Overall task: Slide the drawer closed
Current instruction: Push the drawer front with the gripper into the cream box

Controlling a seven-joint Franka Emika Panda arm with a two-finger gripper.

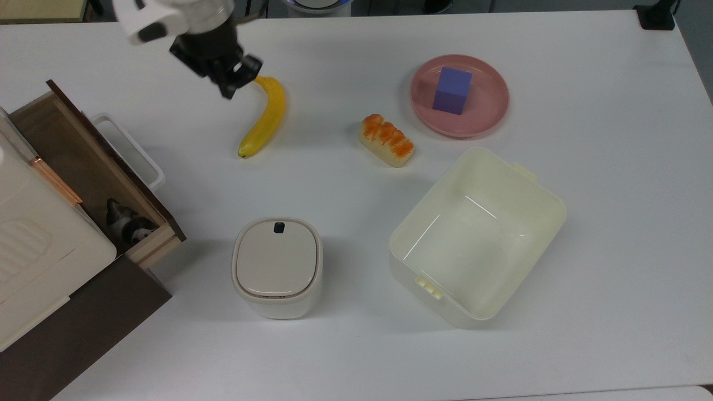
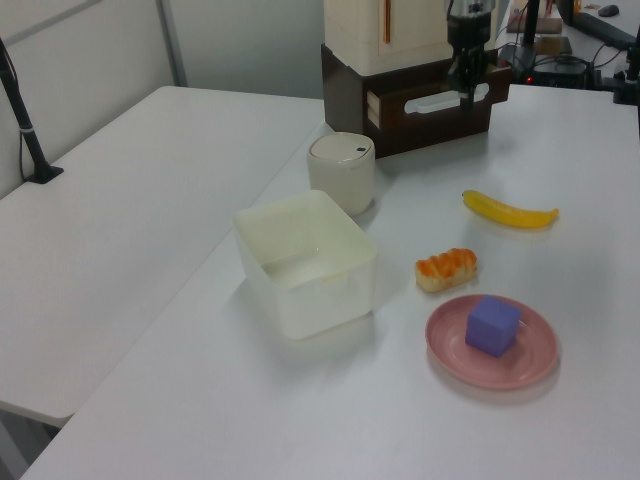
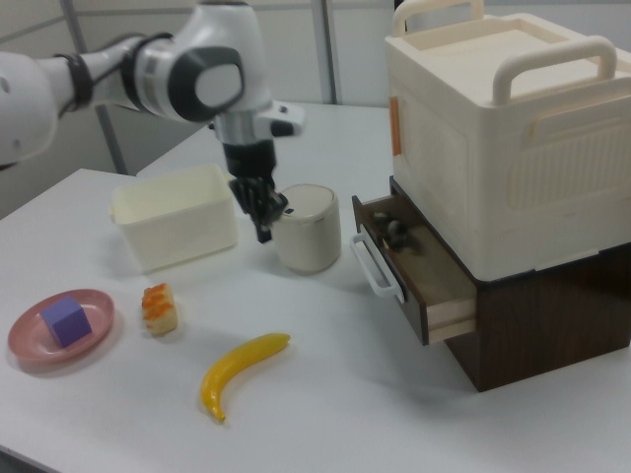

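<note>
The drawer stands pulled out of a dark brown cabinet at the top view's left. Its dark front panel carries a white loop handle, and a small black-and-white object lies inside. My gripper is shut on nothing and hangs over the table beside the top end of a banana, well apart from the handle. In the right view the gripper sits left of the open drawer. In the left view the gripper appears in front of the drawer.
A cream box sits on the cabinet. A white lidded canister stands near the drawer's front corner. Further toward the top view's right are a bread piece, a pink plate with a purple block, and a cream bin.
</note>
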